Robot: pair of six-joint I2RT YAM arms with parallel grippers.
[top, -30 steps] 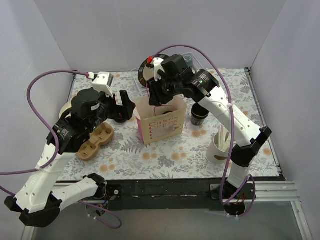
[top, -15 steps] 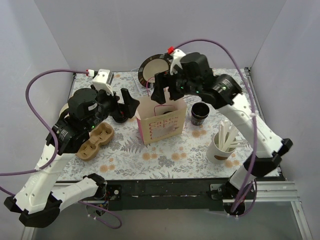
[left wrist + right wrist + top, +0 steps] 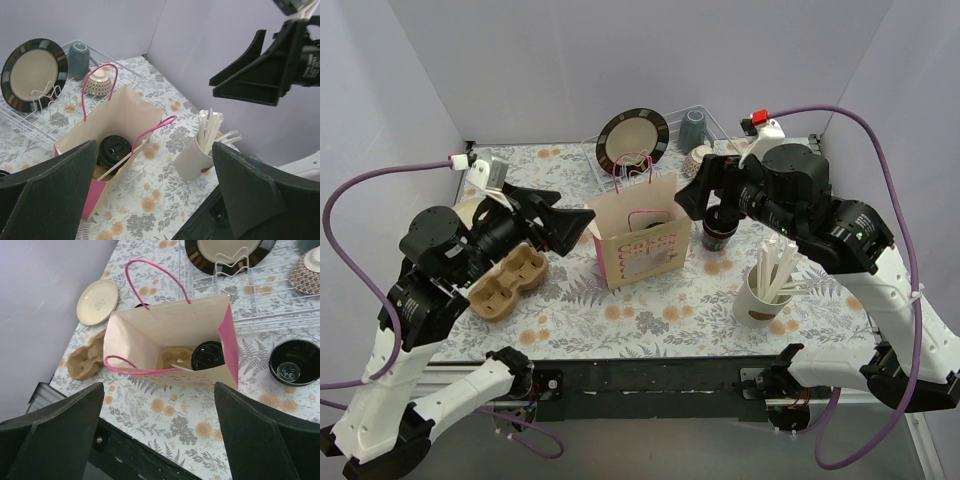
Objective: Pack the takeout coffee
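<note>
A tan paper bag with pink sides and pink cord handles (image 3: 638, 240) stands open at the middle of the floral-patterned surface (image 3: 660, 310), and a black paper cup with a round black plastic lid (image 3: 207, 355) sits down inside it, brown moulded pulp (image 3: 175, 358) showing beside the cup. A second black paper cup (image 3: 718, 230), lidless, stands on the surface just right of the bag. The left arm's fingers (image 3: 568, 220) hang spread wide and empty just left of the bag's rim, and the right arm's fingers (image 3: 695, 195), equally wide apart and holding nothing, hover on the bag's right, near the lidless cup.
</note>
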